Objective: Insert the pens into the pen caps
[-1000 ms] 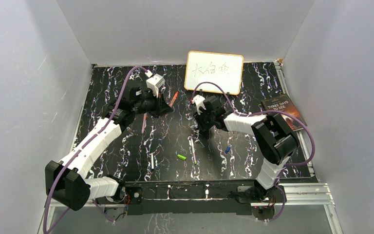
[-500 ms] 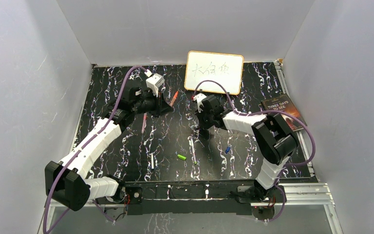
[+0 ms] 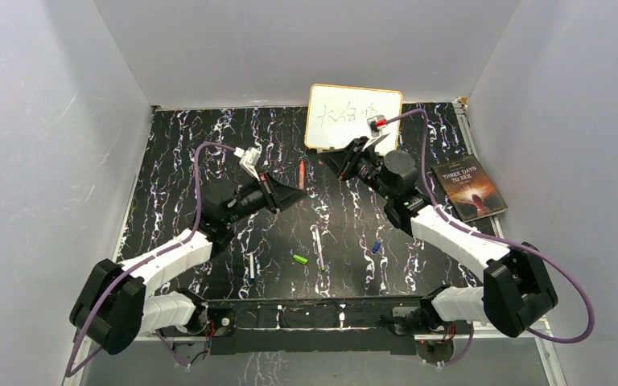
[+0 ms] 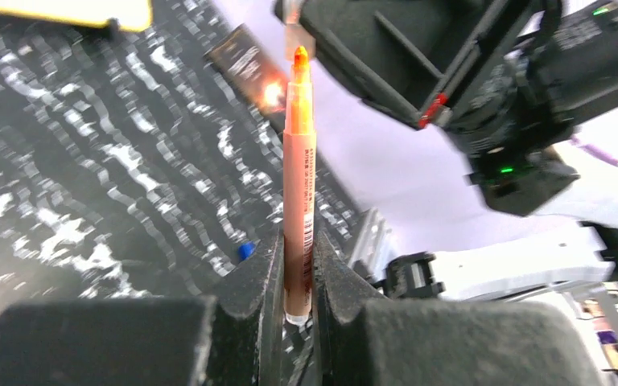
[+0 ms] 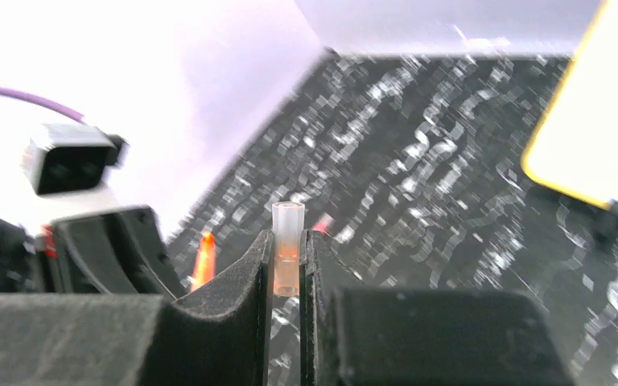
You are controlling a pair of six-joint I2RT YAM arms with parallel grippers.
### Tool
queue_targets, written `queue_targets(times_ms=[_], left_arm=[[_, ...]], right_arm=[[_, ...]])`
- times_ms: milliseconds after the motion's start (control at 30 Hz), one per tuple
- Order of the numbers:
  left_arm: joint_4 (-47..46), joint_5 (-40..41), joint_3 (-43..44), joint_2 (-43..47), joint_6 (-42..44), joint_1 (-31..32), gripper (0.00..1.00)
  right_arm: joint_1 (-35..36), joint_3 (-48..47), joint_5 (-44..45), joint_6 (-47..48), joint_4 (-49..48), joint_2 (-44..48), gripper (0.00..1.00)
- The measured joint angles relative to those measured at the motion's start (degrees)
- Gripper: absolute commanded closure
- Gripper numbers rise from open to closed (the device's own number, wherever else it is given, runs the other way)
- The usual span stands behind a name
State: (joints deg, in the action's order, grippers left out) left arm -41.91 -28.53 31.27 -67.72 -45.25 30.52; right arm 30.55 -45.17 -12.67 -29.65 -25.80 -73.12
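**Both arms lifted over the table, fingertips facing each other.**

The left gripper (image 4: 296, 251) is clamped on the lower end of an orange-red pen (image 4: 299, 177), whose tip points toward the right gripper (image 5: 287, 243). The right gripper is closed on a pen cap (image 5: 288, 221) that looks pale orange through the blur, with its open end past the fingertips. Pen tip and cap are near each other but apart. A green cap (image 3: 299, 259), a blue cap (image 3: 376, 247), a pink pen (image 3: 319, 245) and a white pen (image 3: 251, 265) lie on the table (image 3: 169, 153).
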Motion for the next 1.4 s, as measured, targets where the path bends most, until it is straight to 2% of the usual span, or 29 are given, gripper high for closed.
queue_targets(times_ms=[167, 333, 900, 1400], left_arm=[[-13.38, 3.96, -0.66, -0.04, -6.71, 4.42, 1.0], [-19.61, 5.75, -0.63, -1.01, -8.96, 6.49, 1.0], [-19.37, 6.62, -0.07, -1.55, -7.89, 7.87, 1.0], [-16.31, 5.81, 0.28, -1.53, -4.72, 8.33, 1.0]], right_arm=[[-0.17, -0.02, -4.22, -6.95, -10.97, 0.07, 1.0], [-0.17, -0.02, -7.34, -10.64, -17.7, 0.02, 1.0], [-0.17, -1.6, -10.71, -10.78, -19.34, 2.23, 1.0], [-0.17, -3.78, -11.91, -9.22, -19.23, -0.55, 1.0]])
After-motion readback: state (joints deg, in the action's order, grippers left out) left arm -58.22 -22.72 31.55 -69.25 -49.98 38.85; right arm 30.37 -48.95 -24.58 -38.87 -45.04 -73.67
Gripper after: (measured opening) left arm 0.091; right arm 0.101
